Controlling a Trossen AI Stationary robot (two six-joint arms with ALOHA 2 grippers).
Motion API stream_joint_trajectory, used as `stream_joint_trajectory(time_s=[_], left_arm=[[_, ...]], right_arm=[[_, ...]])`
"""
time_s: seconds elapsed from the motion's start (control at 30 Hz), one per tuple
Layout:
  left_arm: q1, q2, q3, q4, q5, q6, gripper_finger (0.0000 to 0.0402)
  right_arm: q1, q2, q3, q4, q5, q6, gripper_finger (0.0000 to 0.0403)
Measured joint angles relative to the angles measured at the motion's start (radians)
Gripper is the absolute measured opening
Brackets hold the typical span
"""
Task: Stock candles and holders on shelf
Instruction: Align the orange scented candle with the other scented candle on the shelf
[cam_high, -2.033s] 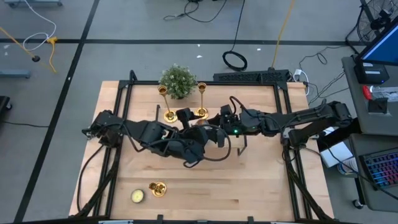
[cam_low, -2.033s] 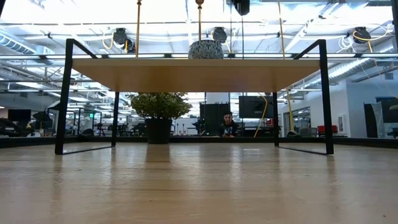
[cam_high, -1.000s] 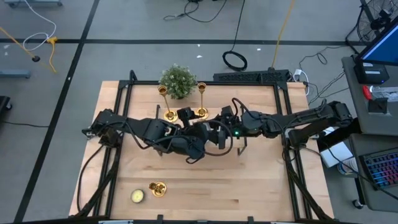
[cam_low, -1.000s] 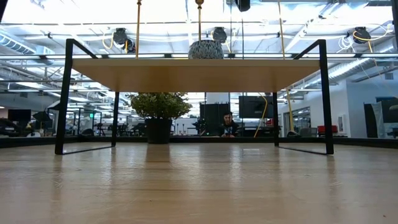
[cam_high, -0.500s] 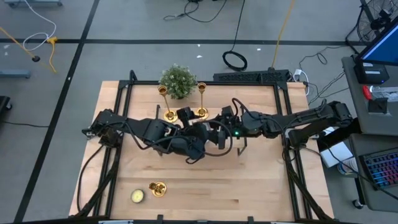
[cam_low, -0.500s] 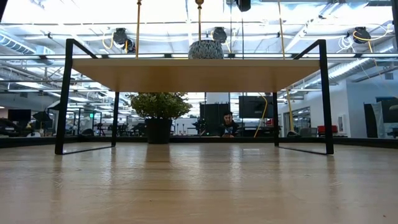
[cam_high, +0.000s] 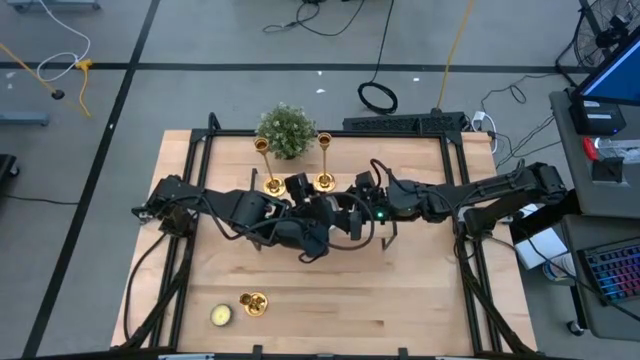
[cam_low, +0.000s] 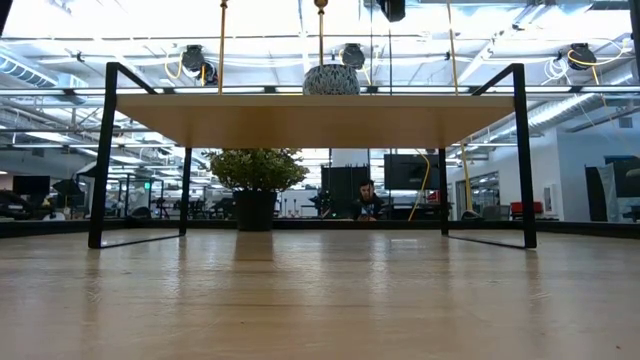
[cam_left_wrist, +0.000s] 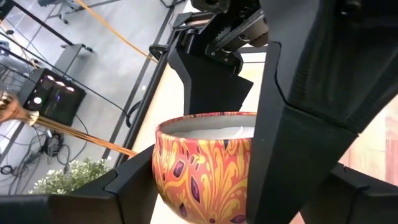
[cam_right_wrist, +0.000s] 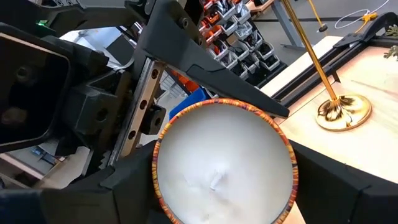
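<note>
- Both end effectors meet over the shelf (cam_low: 320, 118): right end effector (cam_right_wrist: 217, 205) and left end effector (cam_left_wrist: 205, 205) each clasp one patterned candle (cam_right_wrist: 224, 162), apparently handing over.
- Two holders (cam_high: 272, 185) stand behind; a third lies near-left on the surface (cam_high: 400, 300).

The high camera looks straight down on the whole light-wood worktop (cam_high: 400, 300). The low camera sits at worktop level, facing under the light-wood shelf on black metal legs (cam_low: 320, 118) into the room. Both wrist cameras sit very close to one orange-patterned candle bowl with white wax (cam_right_wrist: 224, 158).
</note>
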Motion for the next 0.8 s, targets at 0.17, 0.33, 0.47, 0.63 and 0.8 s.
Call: stream_joint_trajectory(time_s=[0.17,0.33,0.47,0.63,0.8], left_arm=[[-0.005,0.000,0.000,0.000,-0.007,-0.045,0.0312],[-0.011,0.000,0.000,0.000,-0.005,-0.087,0.0294],[-0.011,0.000,0.000,-0.014,0.009,-0.132,0.0294],[-0.017,0.000,0.000,-0.064,0.020,-0.212,0.0294],[-0.032,0.000,0.000,-0.098,0.029,-0.283,0.0294]], right_arm=[[0.000,0.000,0.000,0.001,-0.003,-0.003,0.0302],[0.000,0.001,0.000,0.002,-0.005,0.000,0.0302],[0.000,0.002,0.000,0.001,-0.005,0.002,0.0302],[0.000,0.003,0.000,0.007,-0.004,0.000,0.0304],[0.000,0.002,0.000,0.006,-0.001,-0.008,0.0332]])
